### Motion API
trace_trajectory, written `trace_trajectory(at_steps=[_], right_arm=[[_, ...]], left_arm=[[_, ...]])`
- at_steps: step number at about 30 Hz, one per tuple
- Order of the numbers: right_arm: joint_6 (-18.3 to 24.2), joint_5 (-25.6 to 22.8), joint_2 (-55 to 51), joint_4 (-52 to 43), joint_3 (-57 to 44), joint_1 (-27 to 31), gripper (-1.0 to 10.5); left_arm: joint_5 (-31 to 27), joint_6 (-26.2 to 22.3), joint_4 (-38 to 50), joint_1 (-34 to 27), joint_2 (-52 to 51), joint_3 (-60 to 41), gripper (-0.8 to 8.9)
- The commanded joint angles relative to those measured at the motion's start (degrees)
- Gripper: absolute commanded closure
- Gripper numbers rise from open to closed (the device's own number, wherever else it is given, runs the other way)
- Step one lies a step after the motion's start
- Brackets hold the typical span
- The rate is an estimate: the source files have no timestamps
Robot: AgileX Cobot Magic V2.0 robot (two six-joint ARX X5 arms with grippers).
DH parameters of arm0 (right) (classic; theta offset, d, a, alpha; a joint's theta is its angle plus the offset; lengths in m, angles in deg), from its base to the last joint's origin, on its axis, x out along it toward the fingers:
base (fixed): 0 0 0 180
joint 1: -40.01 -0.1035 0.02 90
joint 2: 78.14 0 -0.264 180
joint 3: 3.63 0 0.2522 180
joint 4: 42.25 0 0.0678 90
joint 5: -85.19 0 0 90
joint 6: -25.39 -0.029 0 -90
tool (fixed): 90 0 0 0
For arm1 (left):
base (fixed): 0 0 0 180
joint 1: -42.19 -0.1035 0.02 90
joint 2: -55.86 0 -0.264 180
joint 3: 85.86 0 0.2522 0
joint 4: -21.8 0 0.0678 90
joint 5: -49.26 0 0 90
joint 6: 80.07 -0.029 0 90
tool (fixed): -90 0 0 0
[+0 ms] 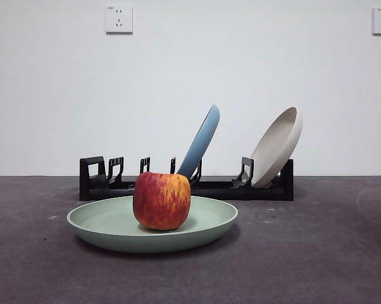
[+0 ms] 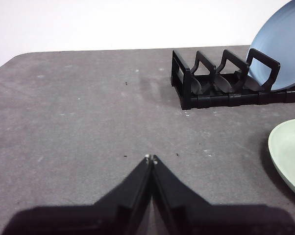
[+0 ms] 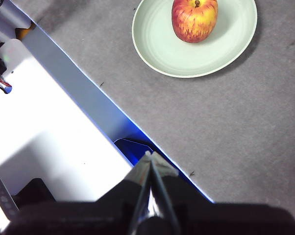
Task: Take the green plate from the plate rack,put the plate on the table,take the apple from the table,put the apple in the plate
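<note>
Nearest to where I stand is the green plate [image 1: 114, 228], lying flat on the table [image 1: 317, 253] in front of the plate rack [image 1: 184, 187], and the apple [image 1: 162, 200] sits upright inside it, a little off the plate's middle. Behind, the light blue plate [image 1: 202, 142] leans in the middle of the rack and the beige plate [image 1: 278, 145] at its right end (the left slots stand bare).

Both arms are away from the work. The left gripper [image 2: 150, 158] hangs over bare table, jaws pressed together on nothing, with the rack's end and the edge of the green plate off to one side. The right gripper [image 3: 148, 155], jaws likewise closed and holding nothing, hovers at the table's edge, well apart from the plate and apple.

To my eye the job looks finished: plate down, apple in it. What remains is simply keeping clear. If either arm moves, it should lift away rather than sweep low, since a knock to the rim could set the apple rolling.
</note>
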Motion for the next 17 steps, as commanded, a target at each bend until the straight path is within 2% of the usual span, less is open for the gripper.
trace_trajectory(at_steps=[1,8,9,10,12,17], right_arm=[[-0.33,-0.04,-0.11,-0.13,-0.02,-0.09,9.4],[-0.33,-0.20,-0.31,-0.09,-0.02,0.31,9.4],[1.27,-0.39,-0.96,-0.20,-0.02,1.07,9.4],[4.09,-0.44,-1.95,-0.68,-0.02,2.38,9.4],[6.99,0.15,-3.52,-2.89,-0.07,5.70,9.4],[7.56,4.74,-9.62,-11.28,-1.09,19.56,9.4]], left_arm=[[-0.04,0.35,0.07,-0.20,-0.13,-0.74,8.16],[-0.04,0.37,0.04,-0.20,-0.13,-0.74,8.16],[-0.04,0.35,0.04,-0.20,-0.13,-0.74,8.16],[-0.02,0.35,0.07,-0.20,-0.13,-0.74,8.16],[-0.04,0.35,0.04,-0.20,-0.13,-0.74,8.16],[-0.04,0.37,0.04,-0.20,-0.13,-0.74,8.16]])
